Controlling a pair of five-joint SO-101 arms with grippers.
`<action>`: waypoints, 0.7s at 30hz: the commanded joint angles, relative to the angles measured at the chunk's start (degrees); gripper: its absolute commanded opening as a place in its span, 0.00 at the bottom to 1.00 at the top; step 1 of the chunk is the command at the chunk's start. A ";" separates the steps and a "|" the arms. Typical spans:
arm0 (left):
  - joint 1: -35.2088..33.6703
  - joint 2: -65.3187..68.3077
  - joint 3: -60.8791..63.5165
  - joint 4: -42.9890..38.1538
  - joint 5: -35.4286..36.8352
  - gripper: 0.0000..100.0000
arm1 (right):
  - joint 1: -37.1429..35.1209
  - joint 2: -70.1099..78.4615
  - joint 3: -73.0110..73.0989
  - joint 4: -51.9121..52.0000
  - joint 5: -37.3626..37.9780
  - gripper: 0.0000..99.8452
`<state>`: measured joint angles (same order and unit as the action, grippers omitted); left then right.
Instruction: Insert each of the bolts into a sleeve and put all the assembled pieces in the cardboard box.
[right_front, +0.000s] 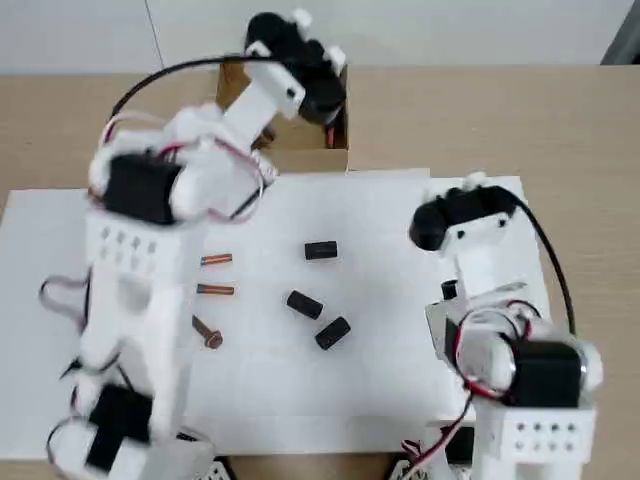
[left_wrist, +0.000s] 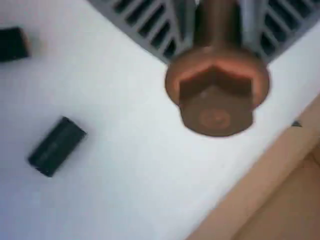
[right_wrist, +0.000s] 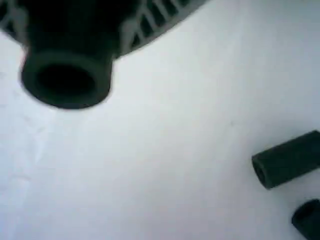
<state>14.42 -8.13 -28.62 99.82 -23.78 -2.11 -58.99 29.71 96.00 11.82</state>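
1. One assembled piece is partly visible in the box. Three loose copper-coloured hex-head bolts (right_front: 215, 290) lie in a rough column on the white paper sheet (right_front: 380, 380). Three short black cylindrical sleeves (right_front: 303, 304) lie scattered toward the sheet's middle, none touching a bolt.
2. One pair is in hand. The left gripper (left_wrist: 217, 27) is clamped on the shank of a fourth bolt (left_wrist: 217, 92), whose hex head sticks out past the jaws. The right gripper (right_wrist: 65, 25) is closed round a fourth sleeve (right_wrist: 65, 77), with its open bore clear of the jaws.
3. The brown cardboard box (right_front: 310, 160) stands at the sheet's far edge. An arm hangs over it, so I cannot tell whether anything else lies inside.
4. My judgement is that the task is at an early stage — the held bolt and sleeve are well apart and not mated. As far as can be seen, one insertion and one drop into the box are done, and the rest is left to do.
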 joint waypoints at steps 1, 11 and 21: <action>0.35 -10.99 7.25 -1.76 7.91 0.01 | -0.22 -2.59 -0.26 -0.66 -7.65 0.00; 0.26 -27.25 29.05 -13.98 28.40 0.00 | -1.80 -3.12 4.13 -11.56 -13.98 0.00; 0.26 -42.46 54.99 -30.15 46.51 0.00 | -12.88 -3.21 16.35 -23.96 -18.55 0.00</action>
<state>14.51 -45.49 20.09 75.21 19.47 -13.01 -61.54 44.92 76.40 -4.09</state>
